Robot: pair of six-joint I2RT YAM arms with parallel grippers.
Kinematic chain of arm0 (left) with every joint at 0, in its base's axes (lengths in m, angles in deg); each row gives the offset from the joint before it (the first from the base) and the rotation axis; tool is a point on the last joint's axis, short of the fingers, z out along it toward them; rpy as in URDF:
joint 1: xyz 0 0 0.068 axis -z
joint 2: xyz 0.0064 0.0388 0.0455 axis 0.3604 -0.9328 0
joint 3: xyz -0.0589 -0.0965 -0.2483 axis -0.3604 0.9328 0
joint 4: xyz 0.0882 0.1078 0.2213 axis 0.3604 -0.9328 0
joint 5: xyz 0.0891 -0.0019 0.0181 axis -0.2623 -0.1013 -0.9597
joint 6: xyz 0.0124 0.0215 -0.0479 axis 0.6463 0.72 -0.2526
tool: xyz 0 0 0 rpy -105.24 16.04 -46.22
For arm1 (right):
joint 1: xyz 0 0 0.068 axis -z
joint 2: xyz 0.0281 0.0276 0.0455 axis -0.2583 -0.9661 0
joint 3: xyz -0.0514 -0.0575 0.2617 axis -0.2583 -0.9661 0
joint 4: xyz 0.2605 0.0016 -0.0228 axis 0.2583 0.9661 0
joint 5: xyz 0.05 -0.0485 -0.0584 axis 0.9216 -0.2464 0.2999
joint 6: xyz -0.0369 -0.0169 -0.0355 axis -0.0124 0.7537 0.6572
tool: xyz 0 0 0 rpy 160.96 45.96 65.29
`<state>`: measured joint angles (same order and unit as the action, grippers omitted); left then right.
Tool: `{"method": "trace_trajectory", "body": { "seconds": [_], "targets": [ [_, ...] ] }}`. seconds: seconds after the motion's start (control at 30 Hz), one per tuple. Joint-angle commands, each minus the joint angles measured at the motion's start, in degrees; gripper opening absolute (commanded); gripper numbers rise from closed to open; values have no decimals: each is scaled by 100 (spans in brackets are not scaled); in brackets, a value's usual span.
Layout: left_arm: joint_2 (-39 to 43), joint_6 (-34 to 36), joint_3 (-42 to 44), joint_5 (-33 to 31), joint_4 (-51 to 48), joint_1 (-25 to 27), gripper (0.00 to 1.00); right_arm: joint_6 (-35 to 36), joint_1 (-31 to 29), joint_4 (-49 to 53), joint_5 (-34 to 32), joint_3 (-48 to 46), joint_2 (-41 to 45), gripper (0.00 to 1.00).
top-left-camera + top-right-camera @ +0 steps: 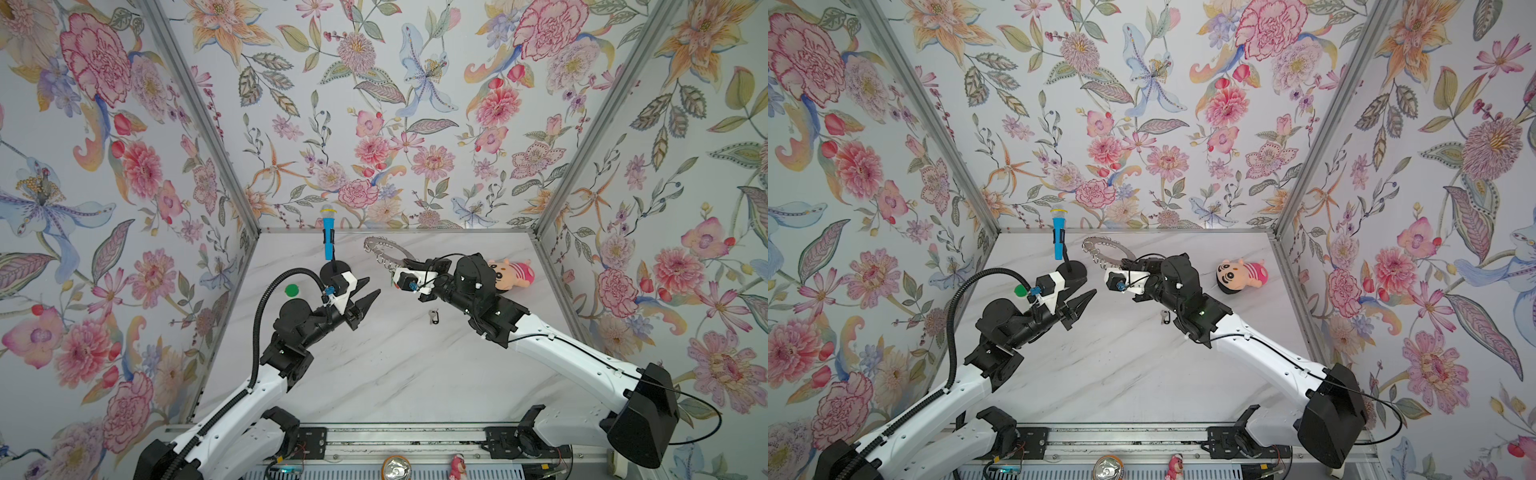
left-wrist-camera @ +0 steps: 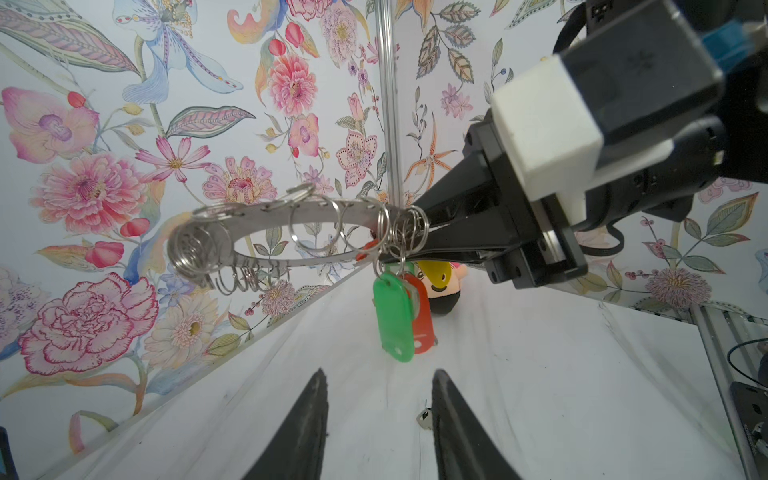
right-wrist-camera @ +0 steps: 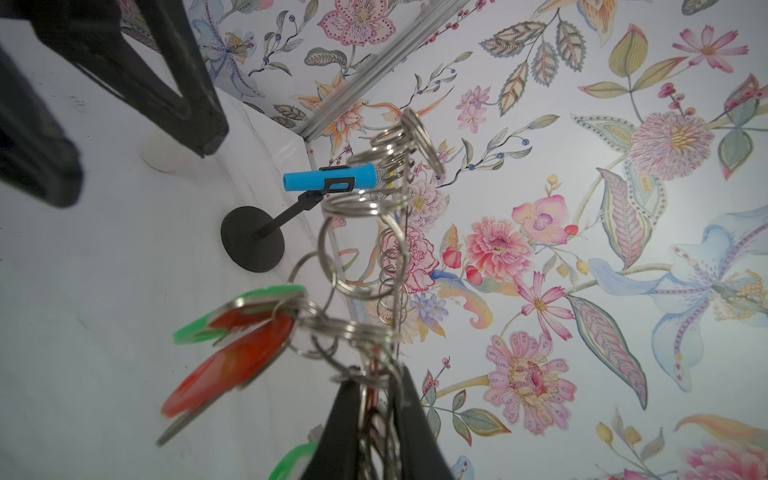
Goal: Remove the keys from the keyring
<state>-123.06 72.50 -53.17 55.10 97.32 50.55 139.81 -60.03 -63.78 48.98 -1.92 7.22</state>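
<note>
Metal keyring (image 2: 291,210) sits pinched in your right end effector (image 3: 378,382), up in the air near the back edge of the worktop (image 1: 395,374). The keys (image 2: 395,316) hang straight down, just ahead of your half-open, empty left end effector (image 2: 380,374).

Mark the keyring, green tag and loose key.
keyring (image 2: 257,215): left wrist view, flat upper band.
green tag (image 2: 392,318): left wrist view, tag middle.
loose key (image 1: 433,316): in a top view, its middle.
</note>
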Motion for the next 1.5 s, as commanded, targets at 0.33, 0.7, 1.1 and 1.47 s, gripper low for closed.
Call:
{"method": "trace_trajectory", "body": {
  "seconds": [0.33,0.7,1.1,1.47],
  "targets": [
    [-246,111,113,-826,989,555,42,533,-331,41,-224,468,196,0],
    [-348,263,-77,-970,808,565,37,570,-445,86,-328,568,111,0],
    [-398,269,-281,-1001,821,564,24,519,-486,95,-323,558,89,0],
    [-635,181,-362,-567,838,573,19,471,-486,76,-348,537,89,0]
  ]
}}
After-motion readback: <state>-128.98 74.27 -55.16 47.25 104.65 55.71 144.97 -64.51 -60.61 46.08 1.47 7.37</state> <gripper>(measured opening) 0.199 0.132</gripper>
